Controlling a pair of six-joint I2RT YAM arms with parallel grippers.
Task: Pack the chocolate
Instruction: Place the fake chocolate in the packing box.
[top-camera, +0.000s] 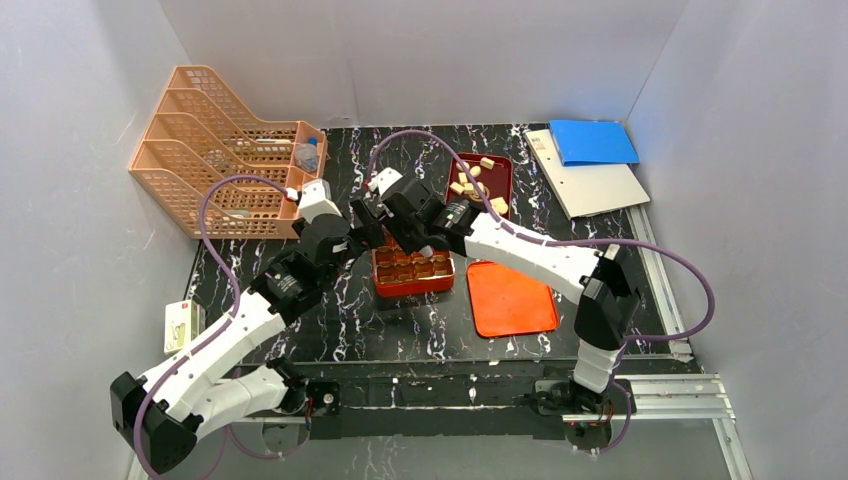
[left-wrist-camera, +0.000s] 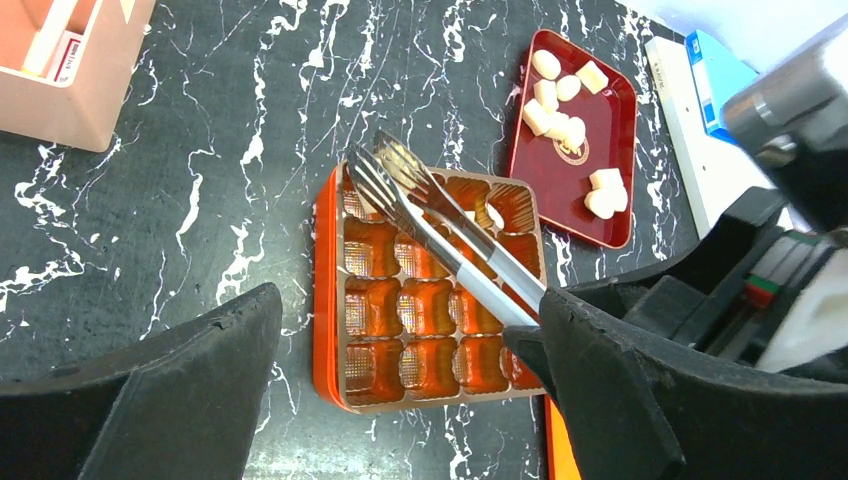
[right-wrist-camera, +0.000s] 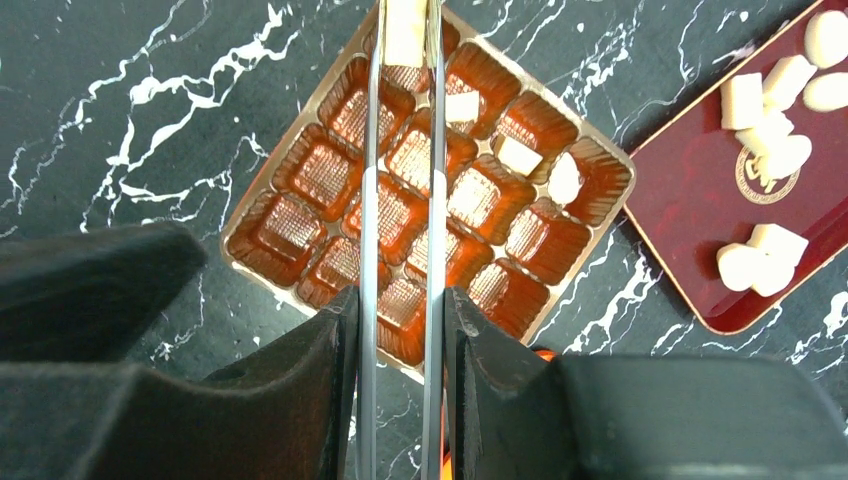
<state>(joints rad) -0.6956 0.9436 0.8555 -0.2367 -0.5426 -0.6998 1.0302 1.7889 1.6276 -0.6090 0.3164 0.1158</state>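
Observation:
The orange-red compartmented box (top-camera: 412, 268) (left-wrist-camera: 430, 300) (right-wrist-camera: 330, 175) lies mid-table. My right gripper (top-camera: 400, 215) (right-wrist-camera: 400, 310) is shut on metal tongs (left-wrist-camera: 450, 240) (right-wrist-camera: 368, 200), which reach over the box. A pale chocolate piece (right-wrist-camera: 405, 30) shows between the tongs' arms near their tips. Three more pieces (right-wrist-camera: 518, 155) sit in compartments along one side of the box. Several loose chocolates (left-wrist-camera: 555, 100) (right-wrist-camera: 770, 130) lie in the dark red tray (top-camera: 497, 175) (left-wrist-camera: 600, 130) (right-wrist-camera: 690, 200) beyond the box. My left gripper (top-camera: 362, 225) (left-wrist-camera: 400, 330) hovers open above the box's left edge, holding nothing.
A flat orange lid (top-camera: 510, 298) lies right of the box. A peach file organizer (top-camera: 225, 150) stands at the back left. White sheets (top-camera: 590, 185) and a blue folder (top-camera: 592, 142) lie at the back right. A small carton (top-camera: 182, 325) rests off the table's left edge.

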